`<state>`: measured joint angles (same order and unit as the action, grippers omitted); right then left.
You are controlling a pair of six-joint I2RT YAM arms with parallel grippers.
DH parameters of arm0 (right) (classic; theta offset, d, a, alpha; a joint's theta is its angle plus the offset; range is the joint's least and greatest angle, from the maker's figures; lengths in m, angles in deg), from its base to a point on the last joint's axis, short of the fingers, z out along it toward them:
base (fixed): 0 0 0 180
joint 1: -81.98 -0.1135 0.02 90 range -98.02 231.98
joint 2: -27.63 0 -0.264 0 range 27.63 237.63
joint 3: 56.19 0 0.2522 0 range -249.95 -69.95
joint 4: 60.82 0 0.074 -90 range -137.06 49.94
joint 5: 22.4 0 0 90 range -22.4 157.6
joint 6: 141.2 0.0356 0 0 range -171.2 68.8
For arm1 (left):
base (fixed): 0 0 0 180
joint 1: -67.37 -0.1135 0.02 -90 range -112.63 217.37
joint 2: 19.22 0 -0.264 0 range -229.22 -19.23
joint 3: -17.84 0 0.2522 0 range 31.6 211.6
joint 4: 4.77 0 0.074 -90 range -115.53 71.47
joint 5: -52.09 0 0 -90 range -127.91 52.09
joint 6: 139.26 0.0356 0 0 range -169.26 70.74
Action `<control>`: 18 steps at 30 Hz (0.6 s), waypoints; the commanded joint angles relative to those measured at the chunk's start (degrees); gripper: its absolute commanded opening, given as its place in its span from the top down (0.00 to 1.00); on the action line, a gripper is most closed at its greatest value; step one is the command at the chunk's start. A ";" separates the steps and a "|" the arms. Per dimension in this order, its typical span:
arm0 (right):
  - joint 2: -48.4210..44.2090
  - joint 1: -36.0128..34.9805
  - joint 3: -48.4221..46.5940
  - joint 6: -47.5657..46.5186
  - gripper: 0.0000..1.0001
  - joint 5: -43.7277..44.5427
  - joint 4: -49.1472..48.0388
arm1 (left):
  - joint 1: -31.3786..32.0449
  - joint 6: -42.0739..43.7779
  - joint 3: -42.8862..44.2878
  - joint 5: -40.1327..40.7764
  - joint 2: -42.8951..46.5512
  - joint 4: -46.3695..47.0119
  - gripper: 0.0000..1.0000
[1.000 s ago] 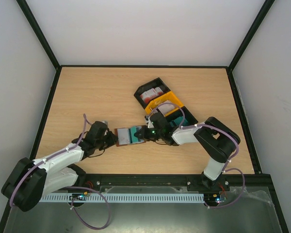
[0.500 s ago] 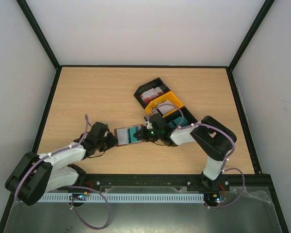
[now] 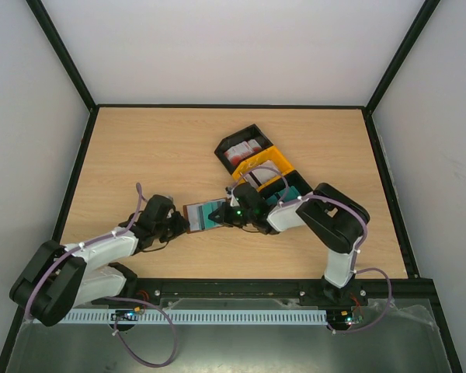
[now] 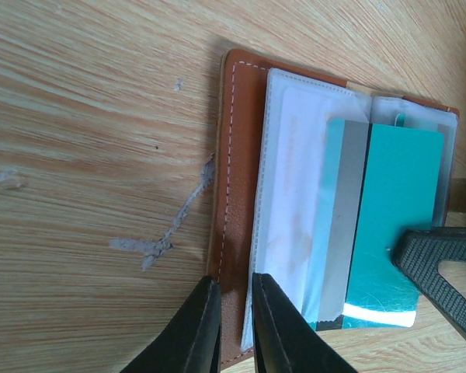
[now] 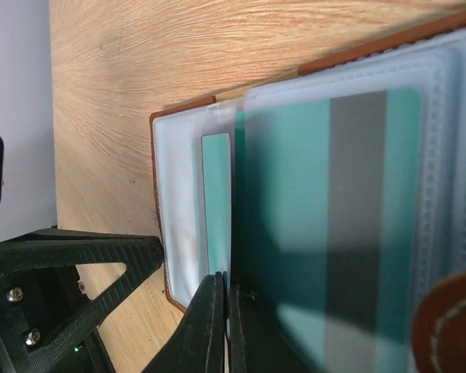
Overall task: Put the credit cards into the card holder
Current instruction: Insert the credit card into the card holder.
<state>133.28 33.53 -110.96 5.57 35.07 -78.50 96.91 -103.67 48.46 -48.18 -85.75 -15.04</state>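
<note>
The brown leather card holder (image 3: 196, 215) lies open on the table between the two arms, its clear plastic sleeves facing up. My left gripper (image 4: 234, 315) is shut on the near edge of the card holder's (image 4: 237, 163) brown cover. From the right, my right gripper (image 5: 227, 326) is shut on the edge of a teal credit card (image 5: 295, 194) with a grey stripe. That card (image 4: 392, 225) lies partly inside a clear sleeve. In the top view the left gripper (image 3: 182, 223) and right gripper (image 3: 220, 216) flank the holder.
A black-and-yellow bin tray (image 3: 273, 158) stands behind the right arm, with red-and-white cards (image 3: 243, 150) in its far compartment. A pale scuff (image 4: 167, 233) marks the wood to the left of the holder. Black frame rails edge the table.
My right gripper has moved left with the teal card, sliding it further over the holder. The holder stayed in place, the left gripper moved slightly down, and the left jaws narrowed a little.
</note>
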 commanded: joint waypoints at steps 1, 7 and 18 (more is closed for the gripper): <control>2.54 -0.53 -1.54 -1.16 0.98 0.64 2.97 | -0.36 0.41 -1.17 1.21 -1.15 -3.84 0.84; 4.07 -0.71 -3.26 -0.83 0.98 0.88 3.20 | -0.40 0.46 -1.29 1.30 -1.00 -3.93 0.84; 4.93 -1.03 -4.17 1.27 0.98 3.47 3.64 | -0.45 0.54 -1.61 1.95 -0.91 -4.88 0.84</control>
<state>136.71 33.51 -114.92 6.05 34.94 -77.74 96.54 -103.65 48.46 -47.32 -85.70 -15.00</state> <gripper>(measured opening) 0.022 0.160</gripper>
